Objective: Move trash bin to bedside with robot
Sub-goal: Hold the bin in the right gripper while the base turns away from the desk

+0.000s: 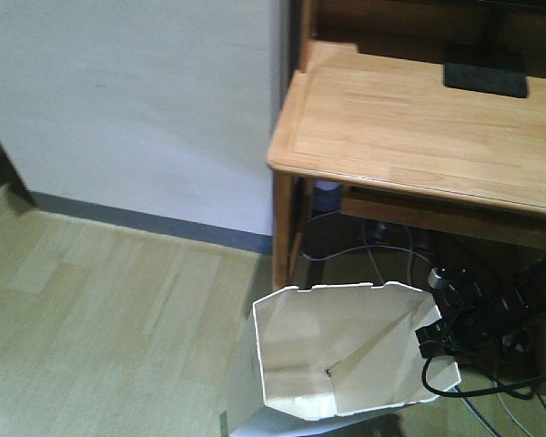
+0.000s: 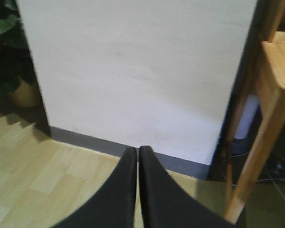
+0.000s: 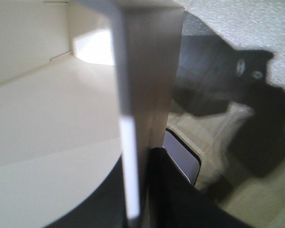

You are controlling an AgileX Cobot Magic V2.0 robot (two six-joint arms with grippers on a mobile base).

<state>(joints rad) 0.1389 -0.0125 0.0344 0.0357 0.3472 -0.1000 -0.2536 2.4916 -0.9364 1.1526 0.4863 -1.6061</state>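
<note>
White trash bin (image 1: 346,350) with cream inside, light wooden desk (image 1: 409,127).

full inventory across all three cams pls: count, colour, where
trash bin: 1, white, held up in the right gripper by the desk's front left leg
desk: 1, light wood, right of the wall
flat object: 1, black, far side of the desk top; cannot tell what it is
cables: several, grey and black, under the desk
potted plant: 1, green leaves in a tan pot, left of the wall's corner
wall: 1, white, behind the bin
skirting: 1, grey, along the wall's foot
floor: 1, pale wood planks
left gripper: 1, black, shut, empty, facing the wall
right gripper: 1, black, shut on the trash bin's right rim
</note>
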